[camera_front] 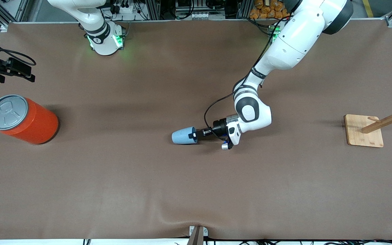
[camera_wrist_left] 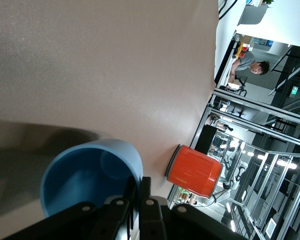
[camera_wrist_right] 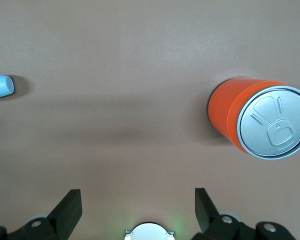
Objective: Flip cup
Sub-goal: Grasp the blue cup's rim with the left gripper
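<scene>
Lying on its side mid-table, the light-blue cup [camera_front: 184, 135] is pinched at the rim wall by the closed left gripper [camera_front: 193, 135], apparently to be turned upright, while the right gripper [camera_wrist_right: 138, 207] waits wide open and empty near the orange can [camera_front: 24, 119].

No legible text anywhere.
</scene>
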{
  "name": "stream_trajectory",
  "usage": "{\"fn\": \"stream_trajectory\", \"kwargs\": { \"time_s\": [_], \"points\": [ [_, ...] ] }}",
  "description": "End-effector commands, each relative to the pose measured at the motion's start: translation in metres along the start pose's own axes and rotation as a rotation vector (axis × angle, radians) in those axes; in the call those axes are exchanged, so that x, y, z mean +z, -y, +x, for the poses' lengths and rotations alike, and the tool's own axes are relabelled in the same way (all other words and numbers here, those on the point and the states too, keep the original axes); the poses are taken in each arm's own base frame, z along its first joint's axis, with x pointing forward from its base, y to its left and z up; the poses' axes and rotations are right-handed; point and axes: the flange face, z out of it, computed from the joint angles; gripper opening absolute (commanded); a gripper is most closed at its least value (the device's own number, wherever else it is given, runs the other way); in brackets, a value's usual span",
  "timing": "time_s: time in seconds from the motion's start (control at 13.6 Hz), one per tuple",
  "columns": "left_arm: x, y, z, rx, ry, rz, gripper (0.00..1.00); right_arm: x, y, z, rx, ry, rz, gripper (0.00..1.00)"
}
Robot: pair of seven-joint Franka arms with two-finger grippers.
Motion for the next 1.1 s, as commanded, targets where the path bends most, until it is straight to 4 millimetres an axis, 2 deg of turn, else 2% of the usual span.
{"fn": "stream_trajectory", "kwargs": {
  "time_s": [0.0, 0.15, 0.29, 0.37, 0.59, 0.74, 0.81, 0.88, 1.03],
  "points": [
    [-0.011, -0.018, 0.012, 0.004, -0.019, -0.043, 0.00, -0.005, -0.001, -0.003, -0.005, -0.010, 0.015, 1.00],
    [-0.021, -0.046, 0.013, -0.047, 0.038, -0.070, 0.00, -0.005, -0.001, -0.001, -0.005, -0.026, 0.007, 1.00],
    [-0.047, -0.082, 0.024, -0.084, 0.057, -0.102, 0.00, -0.006, -0.002, 0.001, -0.006, -0.046, 0.002, 1.00],
    [-0.057, -0.100, 0.021, -0.093, 0.081, -0.118, 0.00, -0.006, -0.003, 0.003, -0.004, -0.054, 0.001, 1.00],
    [-0.108, -0.126, 0.029, -0.008, 0.084, 0.059, 0.00, -0.005, -0.002, 0.007, -0.004, -0.074, -0.001, 1.00],
    [-0.138, -0.134, 0.023, 0.053, 0.079, 0.204, 0.00, -0.007, -0.004, 0.007, 0.024, -0.087, -0.003, 1.00],
    [-0.160, -0.132, 0.026, 0.080, 0.062, 0.255, 0.00, -0.008, -0.004, 0.007, 0.070, -0.090, -0.001, 1.00],
    [-0.174, -0.132, 0.019, 0.134, 0.062, 0.331, 0.00, -0.008, -0.004, 0.007, 0.097, -0.089, 0.000, 1.00],
    [-0.217, -0.127, 0.029, 0.268, 0.039, 0.519, 0.00, -0.007, -0.003, 0.007, 0.098, -0.086, 0.000, 1.00]
  ]
}}
